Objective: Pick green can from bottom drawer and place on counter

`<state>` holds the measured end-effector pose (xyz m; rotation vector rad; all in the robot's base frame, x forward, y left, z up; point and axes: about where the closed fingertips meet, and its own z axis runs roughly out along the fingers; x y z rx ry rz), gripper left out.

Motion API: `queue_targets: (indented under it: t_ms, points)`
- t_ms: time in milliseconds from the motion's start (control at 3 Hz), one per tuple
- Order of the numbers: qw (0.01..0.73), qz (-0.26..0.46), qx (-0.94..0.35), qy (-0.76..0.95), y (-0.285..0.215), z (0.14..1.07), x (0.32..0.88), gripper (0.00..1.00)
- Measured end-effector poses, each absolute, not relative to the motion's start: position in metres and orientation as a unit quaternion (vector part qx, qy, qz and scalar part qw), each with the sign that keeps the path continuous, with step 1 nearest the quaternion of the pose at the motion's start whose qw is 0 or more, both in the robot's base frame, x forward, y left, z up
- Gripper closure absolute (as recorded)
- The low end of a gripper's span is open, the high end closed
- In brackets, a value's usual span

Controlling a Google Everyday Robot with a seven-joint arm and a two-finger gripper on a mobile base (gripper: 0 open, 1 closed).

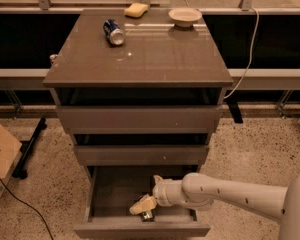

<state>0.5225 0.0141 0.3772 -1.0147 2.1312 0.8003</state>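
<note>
Speckled floor (pixel 250 149) lies around a three-drawer cabinet (pixel 140 119), and the bottom drawer (pixel 140 230) stands pulled out with my gripper (pixel 142 204) reaching down into it, close to its front wall. Just beneath my gripper, touching it or very nearly so, lies the green can (pixel 148 216). Only a small dark bit with a silvery end shows from under me, so I cannot say exactly how it lies. I judge it light, with a thin metal wall stiff enough for a moderate squeeze but likely to dent if I clamp hard. It also looks smooth enough to slip or roll across the drawer bottom if I nudge it off-centre. The best hold, I think, is square across the middle of its round body, away from the ends. My gripper is open, not clamped on it; whether it is spread around it or only resting on top, I cannot tell. Well above me and farther back is the counter (pixel 155 59), where a blue can (pixel 113 32) lies on its side, with a bowl (pixel 185 16) and a yellow sponge (pixel 136 10) beyond it.
</note>
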Motion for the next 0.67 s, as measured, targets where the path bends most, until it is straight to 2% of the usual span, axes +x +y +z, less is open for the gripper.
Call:
queue_targets:
  t_ms: [667]
  points:
    - [0.324,0.317,-0.363,0.814,0.018,0.353,0.530,0.00]
